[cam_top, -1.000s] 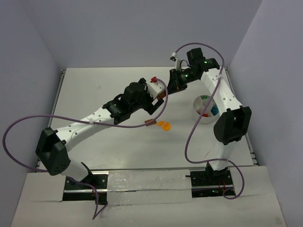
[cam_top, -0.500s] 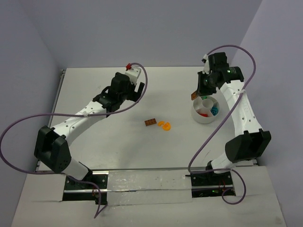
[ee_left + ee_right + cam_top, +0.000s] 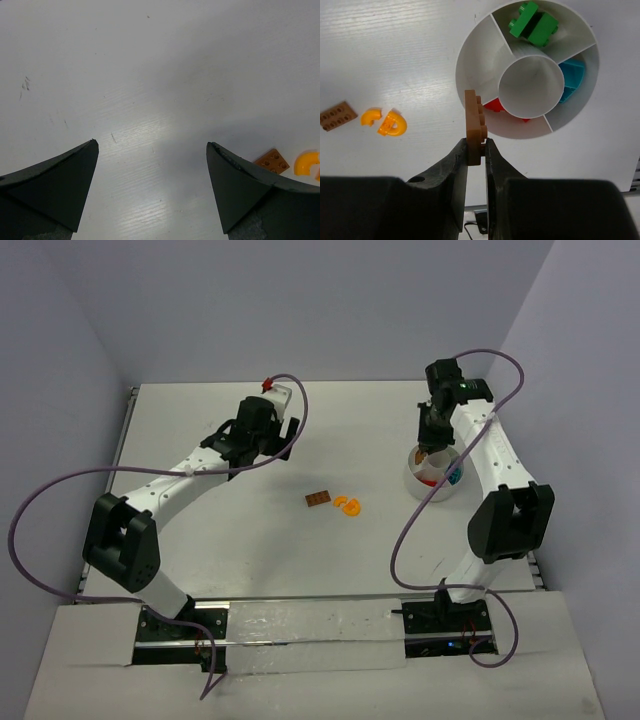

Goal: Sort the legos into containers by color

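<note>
Brown plastic: the held plate [image 3: 474,125] stands on edge at the rim of the bowl [image 3: 479,57].
The right pincer [image 3: 476,147] pinches it, long axis toward 12 o'clock; the bowl's bare wedge lies just ahead, at 12 to 1 o'clock. A loose plate [image 3: 338,116] and orange curves [image 3: 385,121] lie at 9 o'clock. The left pincer [image 3: 152,144] hangs spread, well apart. No readable writing.
</note>
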`<state>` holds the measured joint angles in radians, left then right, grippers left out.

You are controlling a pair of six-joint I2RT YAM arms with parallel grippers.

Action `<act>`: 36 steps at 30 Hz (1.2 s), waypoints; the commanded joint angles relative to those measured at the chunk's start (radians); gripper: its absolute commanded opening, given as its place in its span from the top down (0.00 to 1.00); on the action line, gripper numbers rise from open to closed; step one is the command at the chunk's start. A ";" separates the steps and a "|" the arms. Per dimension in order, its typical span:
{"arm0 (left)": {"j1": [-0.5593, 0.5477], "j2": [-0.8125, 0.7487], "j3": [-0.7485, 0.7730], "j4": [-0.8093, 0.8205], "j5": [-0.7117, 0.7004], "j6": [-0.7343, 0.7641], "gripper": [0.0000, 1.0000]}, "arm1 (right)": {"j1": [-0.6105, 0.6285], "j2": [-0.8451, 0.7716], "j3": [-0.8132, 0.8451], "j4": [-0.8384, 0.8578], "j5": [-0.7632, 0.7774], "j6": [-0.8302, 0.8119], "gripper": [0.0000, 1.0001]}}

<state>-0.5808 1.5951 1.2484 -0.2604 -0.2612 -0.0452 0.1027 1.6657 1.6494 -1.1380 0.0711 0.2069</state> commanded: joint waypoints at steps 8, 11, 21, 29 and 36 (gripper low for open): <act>0.003 0.000 0.033 -0.003 -0.012 -0.010 0.01 | -0.012 0.085 0.061 0.037 0.070 0.020 0.87; 0.004 0.007 0.036 -0.007 -0.003 -0.007 0.01 | -0.012 0.104 0.072 0.040 0.055 0.019 0.68; 0.003 -0.026 0.003 -0.052 0.238 0.120 0.01 | -0.013 0.116 0.119 0.030 -0.010 0.000 0.05; -0.023 -0.103 -0.142 -0.080 0.687 0.383 0.01 | -0.012 0.062 0.188 0.029 -0.120 -0.029 0.02; -0.149 -0.023 -0.246 0.055 0.645 0.480 0.02 | -0.010 0.041 0.190 0.033 -0.117 -0.039 0.01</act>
<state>-0.6675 1.5248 1.0416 -0.3035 0.3239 0.3464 0.0971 1.7623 1.8008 -1.1187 -0.0398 0.1826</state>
